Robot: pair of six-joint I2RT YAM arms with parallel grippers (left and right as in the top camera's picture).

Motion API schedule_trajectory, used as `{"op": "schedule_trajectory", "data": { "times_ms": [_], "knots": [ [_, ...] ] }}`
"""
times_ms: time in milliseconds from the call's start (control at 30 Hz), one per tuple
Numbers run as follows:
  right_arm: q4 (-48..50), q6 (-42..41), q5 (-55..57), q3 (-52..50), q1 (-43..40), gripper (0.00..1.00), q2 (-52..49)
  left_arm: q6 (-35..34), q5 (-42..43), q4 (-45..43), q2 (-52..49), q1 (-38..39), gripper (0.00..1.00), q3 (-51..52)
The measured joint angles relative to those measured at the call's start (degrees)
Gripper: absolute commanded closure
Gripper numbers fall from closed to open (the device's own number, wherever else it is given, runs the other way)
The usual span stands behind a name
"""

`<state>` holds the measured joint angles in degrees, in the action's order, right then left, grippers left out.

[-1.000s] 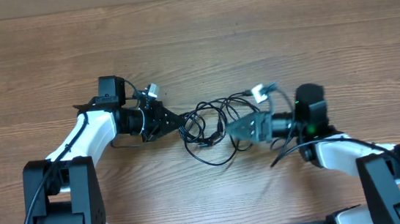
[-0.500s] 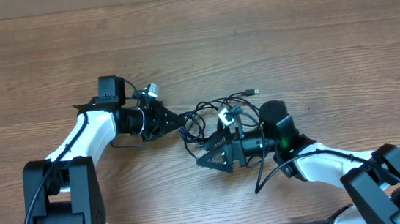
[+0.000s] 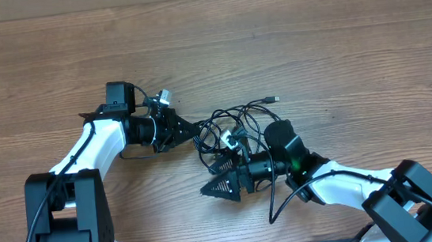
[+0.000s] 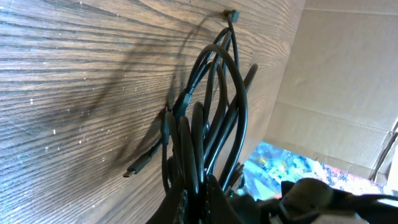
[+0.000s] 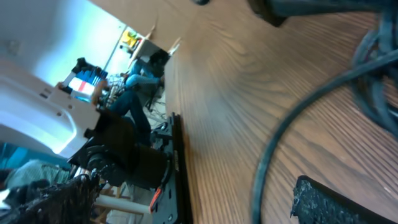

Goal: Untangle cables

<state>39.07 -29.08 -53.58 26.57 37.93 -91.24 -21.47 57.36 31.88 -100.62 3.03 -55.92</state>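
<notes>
Clamped shut, the black two-finger left gripper (image 3: pixel 191 131) is closed on one end of a bundle of thin black cables (image 3: pixel 228 124); in the left wrist view the cables (image 4: pixel 189 149) are seen gathered into its jaws. The tangle is spread on the brown wood-grain table (image 3: pixel 311 40) between the arms, with one small plug (image 3: pixel 274 99) lying outward. The black right gripper (image 3: pixel 220 177) is held with jaws spread wide just beside the tangle, nothing gripped; a blurred cable loop (image 5: pixel 259 177) is seen near its finger pad (image 5: pixel 329 199).

Right wrist view: cables (image 5: pixel 267 155) blurred — cut off at edges.
</notes>
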Motion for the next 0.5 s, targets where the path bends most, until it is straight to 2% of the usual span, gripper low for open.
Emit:
{"op": "schedule_trajectory", "data": {
  "times_ms": [67,100,133,200,233,267,367,500],
  "knots": [
    [2.0,0.4,-0.8,0.0,0.4,0.3,0.0,0.0,0.0,0.0,0.0,0.0,0.96,0.0],
    [3.0,0.5,-1.4,0.0,0.5,0.46,0.0,-0.2,0.0,-0.1,0.0,0.0,0.96,0.0],
    [3.4,0.1,-1.9,0.0,0.5,0.56,0.0,-0.4,0.0,-0.2,0.0,0.0,0.96,0.0],
    [5.1,0.3,-3.0,0.0,0.7,0.84,0.0,-0.6,0.0,-0.1,0.0,0.0,0.96,0.0],
    [5.2,0.1,-3.1,0.0,0.7,0.9,0.0,-0.6,0.0,-0.1,0.0,0.0,0.96,0.0],
    [6.1,0.0,-3.3,0.0,0.7,0.95,0.0,-0.6,0.0,-0.2,0.0,0.0,0.96,0.0],
    [14.1,-4.0,-4.8,0.0,0.7,0.96,0.0,-0.6,0.0,-0.1,0.0,0.0,0.96,0.0],
    [35.2,-12.6,-7.5,-0.1,0.7,0.96,-0.3,-0.6,0.0,-0.1,0.0,0.0,0.96,0.0]
  ]
}}
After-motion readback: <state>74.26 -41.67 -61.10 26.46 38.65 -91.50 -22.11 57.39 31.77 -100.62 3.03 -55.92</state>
